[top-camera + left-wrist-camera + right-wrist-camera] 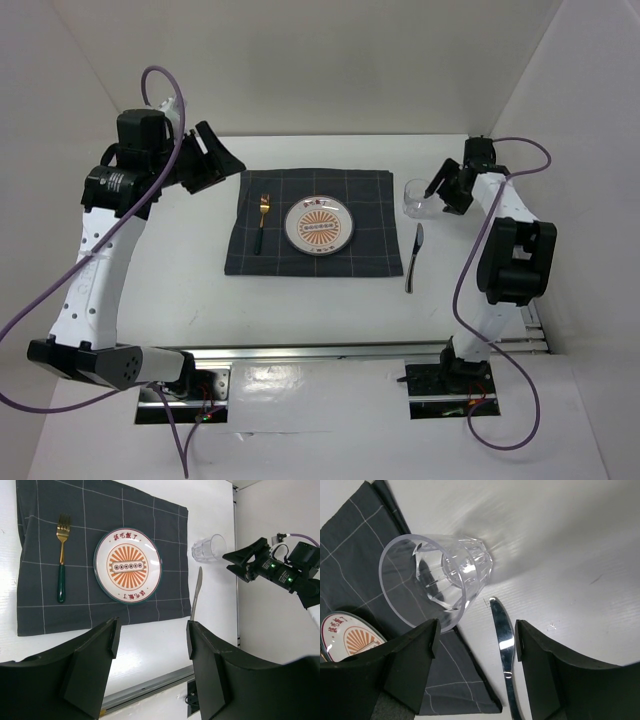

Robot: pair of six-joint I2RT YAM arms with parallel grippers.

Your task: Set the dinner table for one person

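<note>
Broadly, the white bench (300, 310) shows open surface left of the dark mat (370, 255) and along its near rail, while the right wall stands close. The left pincer (152, 630) hangs wide open and empty above the bench, off the mat's far-left corner. The right pincer (476, 630), spread and empty, hovers over the bench just beside the glass (440, 575) and knife (502, 640).

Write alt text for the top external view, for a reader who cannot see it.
A place setting on a white dinner table: a patterned plate and a gold fork on a dark grid-lined mat, a knife and clear glass right of it. The left gripper and right gripper are open, holding nothing.
</note>
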